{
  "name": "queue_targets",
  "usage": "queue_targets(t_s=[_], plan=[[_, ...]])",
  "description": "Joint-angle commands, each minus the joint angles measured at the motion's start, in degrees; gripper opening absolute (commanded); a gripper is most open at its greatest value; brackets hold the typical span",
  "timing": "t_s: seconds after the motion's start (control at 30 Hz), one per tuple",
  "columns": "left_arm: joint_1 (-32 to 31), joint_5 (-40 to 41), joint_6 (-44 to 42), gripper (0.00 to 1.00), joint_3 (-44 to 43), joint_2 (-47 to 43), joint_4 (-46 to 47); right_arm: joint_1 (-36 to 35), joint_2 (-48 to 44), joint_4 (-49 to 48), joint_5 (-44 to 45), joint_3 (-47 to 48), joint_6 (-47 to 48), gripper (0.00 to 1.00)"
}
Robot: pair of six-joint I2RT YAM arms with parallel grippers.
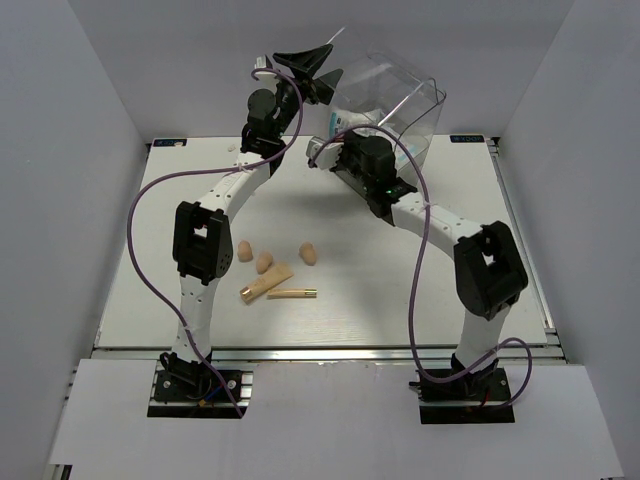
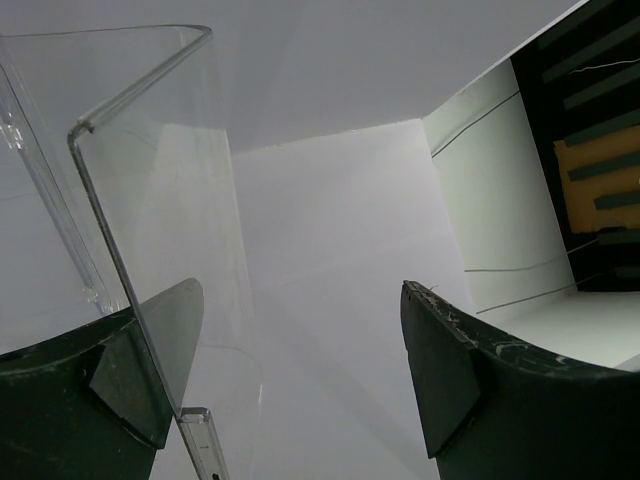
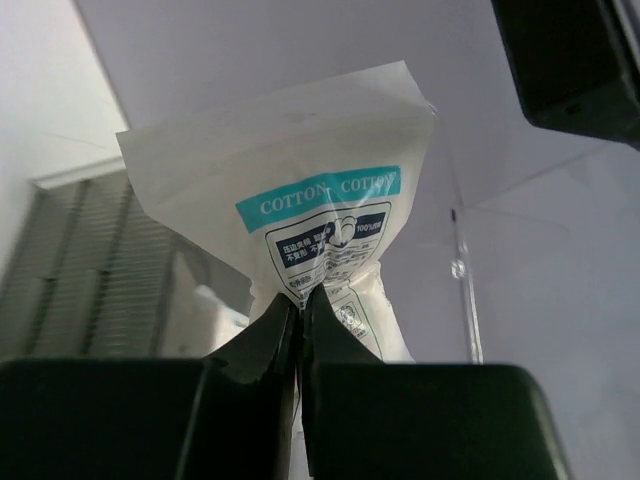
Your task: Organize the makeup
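We have one packet pinched up at the clear box; the other makeup lies loose on the white worktop (image 1: 470, 220).

Our right gripper (image 3: 300, 305) is clamped narrow on a white packet with a teal "COTTON" band (image 3: 300, 180), raised at the near left side of the tall clear plastic drawer box (image 1: 400, 100) at the far edge. Our left gripper (image 2: 300, 290) is spread wide and holds nothing, with the box's clear wall edge crossing just in front of its left finger (image 2: 120, 390). We cannot tell what the box holds. Near the middle, three peach egg-shaped sponges (image 1: 265, 262) lie in a loose row, with the beige tube (image 1: 266, 286) and the thin gold stick (image 1: 293, 293) just nearer, well apart from the box.
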State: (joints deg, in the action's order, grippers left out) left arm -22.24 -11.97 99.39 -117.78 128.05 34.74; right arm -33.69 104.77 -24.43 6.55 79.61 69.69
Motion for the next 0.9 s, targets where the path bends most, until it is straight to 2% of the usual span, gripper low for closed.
queue_targets(t_s=[0.0,0.07,0.1,0.13,0.17,0.27,0.33,0.43,0.53,0.6,0.63,0.7,0.73,0.8,0.83,0.87], plan=[[1.0,1.9,0.4,0.9,-0.4,-3.1,3.8,1.3,4.7,-8.4,10.6,5.6,3.9,0.0],[1.0,1.9,0.4,0.9,-0.4,-3.0,3.8,1.6,6.5,-8.9,14.4,7.7,4.5,0.0],[1.0,1.9,0.4,0.9,-0.3,-3.0,3.8,1.7,8.2,-9.2,15.6,9.1,5.6,0.04],[1.0,1.9,0.4,0.9,-0.3,-3.0,3.9,1.7,8.7,-9.9,16.6,9.3,6.2,0.23],[1.1,1.9,0.5,0.9,-0.2,-2.9,4.0,1.9,8.8,-9.7,16.8,9.3,6.5,0.53],[1.0,1.9,0.5,0.9,-0.1,-2.9,4.1,1.9,7.9,-5.1,15.7,9.4,5.5,0.74],[1.1,1.9,0.4,0.9,-0.1,-2.9,4.2,1.9,7.0,-3.6,14.8,9.1,4.5,0.79],[1.0,1.9,0.4,0.9,0.0,-2.7,4.3,1.8,5.1,-0.3,11.8,8.3,2.2,0.8],[1.1,1.9,0.5,0.9,-0.2,-2.6,4.3,1.8,1.4,7.2,5.0,7.0,-0.2,0.79],[1.0,1.9,0.7,0.9,-0.3,-2.5,4.2,1.9,-3.0,11.7,-3.5,4.7,-0.3,0.78],[1.0,1.9,0.6,0.9,-0.3,-2.5,4.2,2.1,-4.9,13.0,-12.0,1.3,0.6,0.74],[1.0,1.9,0.6,0.9,-0.4,-2.5,4.2,3.3,-10.6,18.3,-21.5,-2.0,2.5,0.67],[1.0,1.8,0.6,0.9,-0.3,-2.6,4.2,4.0,-12.5,21.0,-32.3,-3.3,4.3,0.56],[1.1,1.7,0.6,0.9,0.0,-2.8,4.1,5.4,-16.2,24.7,-39.3,-6.9,9.3,0.43],[1.0,1.7,0.6,0.9,0.3,-2.8,4.2,5.4,-16.6,30.6,-41.3,-7.3,10.6,0.31],[1.0,1.7,0.6,0.9,0.5,-3.1,4.3,5.4,-16.7,33.0,-42.1,-6.7,11.3,0.28]])
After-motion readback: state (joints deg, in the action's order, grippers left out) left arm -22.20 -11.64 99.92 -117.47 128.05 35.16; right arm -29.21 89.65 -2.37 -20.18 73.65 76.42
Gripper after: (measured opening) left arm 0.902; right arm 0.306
